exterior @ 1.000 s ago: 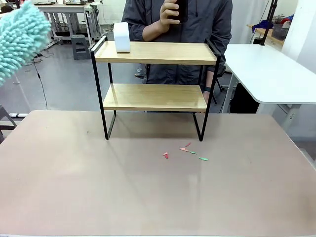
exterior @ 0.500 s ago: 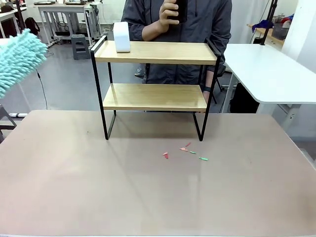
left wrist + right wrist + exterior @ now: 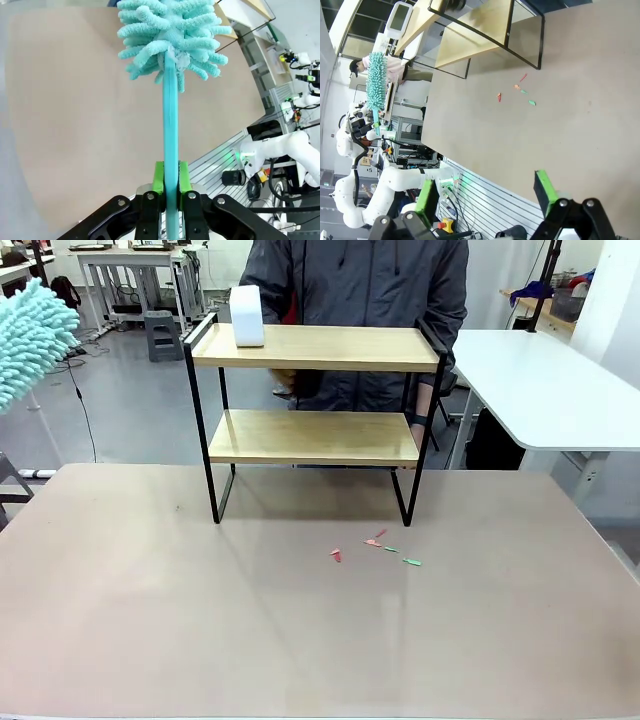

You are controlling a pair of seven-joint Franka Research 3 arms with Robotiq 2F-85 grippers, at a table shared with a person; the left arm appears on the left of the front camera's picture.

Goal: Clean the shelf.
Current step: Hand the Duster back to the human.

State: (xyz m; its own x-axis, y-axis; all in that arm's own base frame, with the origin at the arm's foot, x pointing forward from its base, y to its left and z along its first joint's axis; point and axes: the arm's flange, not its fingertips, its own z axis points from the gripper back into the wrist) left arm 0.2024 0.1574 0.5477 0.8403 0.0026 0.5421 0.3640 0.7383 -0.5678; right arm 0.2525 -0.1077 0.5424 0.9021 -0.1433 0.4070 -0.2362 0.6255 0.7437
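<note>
The shelf [image 3: 316, 348], two light wooden boards in a black frame, stands at the far middle of the table; it also appears in the right wrist view [image 3: 470, 31]. A fluffy teal duster [image 3: 172, 30] rises from my left gripper [image 3: 170, 182], which is shut on its teal handle [image 3: 170, 125]. From the front, the duster head [image 3: 30, 340] hangs at the far left, well clear of the shelf. My right gripper [image 3: 486, 192] is open with nothing between its fingers, over the table's near side.
A white box-like device [image 3: 246, 315] sits on the top board's left end. Small red and green scraps [image 3: 375, 545] lie on the table before the shelf. A person [image 3: 360, 290] stands behind the shelf, one hand blurred between the boards. A white table [image 3: 545, 385] stands at the right.
The duster head has drifted left and down. The person's hand, earlier raised at chest height with a dark object, has dropped behind the shelf.
</note>
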